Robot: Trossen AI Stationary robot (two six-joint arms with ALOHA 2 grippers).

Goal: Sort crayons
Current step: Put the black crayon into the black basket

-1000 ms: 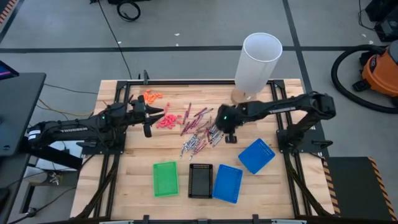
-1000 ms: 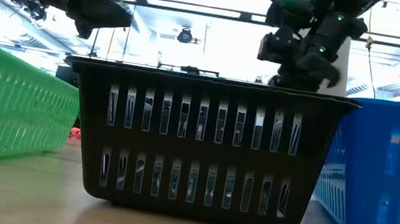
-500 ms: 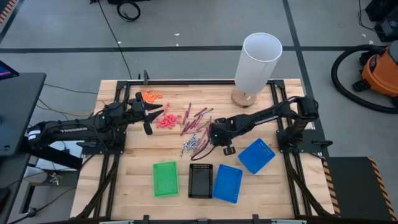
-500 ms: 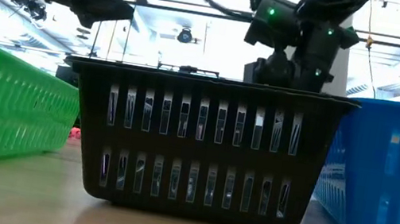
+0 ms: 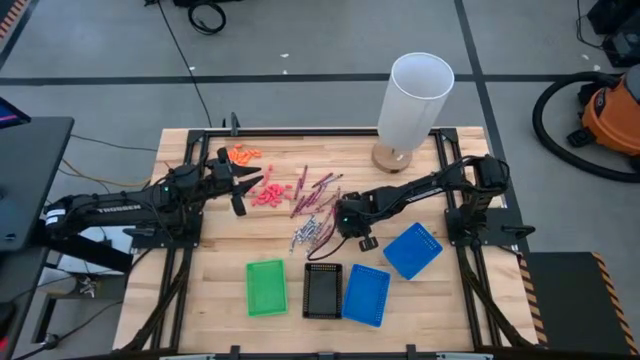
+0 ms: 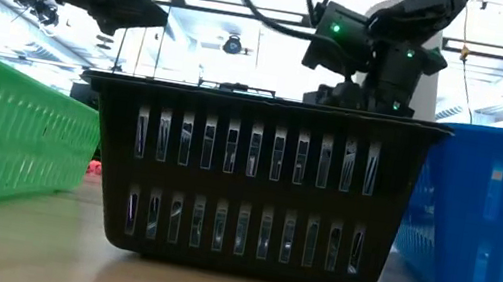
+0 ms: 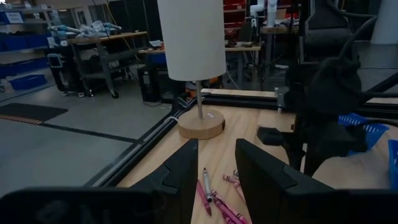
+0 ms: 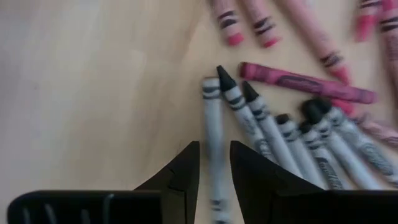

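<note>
Right wrist view: the right gripper (image 8: 214,163) is low over the wooden table (image 5: 220,290), fingers slightly parted astride one silvery grey crayon (image 8: 213,134) at the edge of the crayon pile (image 5: 318,212). Left gripper (image 5: 243,183) hovers near the coral-pink bits (image 5: 267,193), fingers narrowly apart, empty.

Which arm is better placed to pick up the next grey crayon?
Right. The right gripper is down at the grey crayons, open fingers either side of one. The left gripper hovers open near the pink bits, away from the grey ones.
</note>
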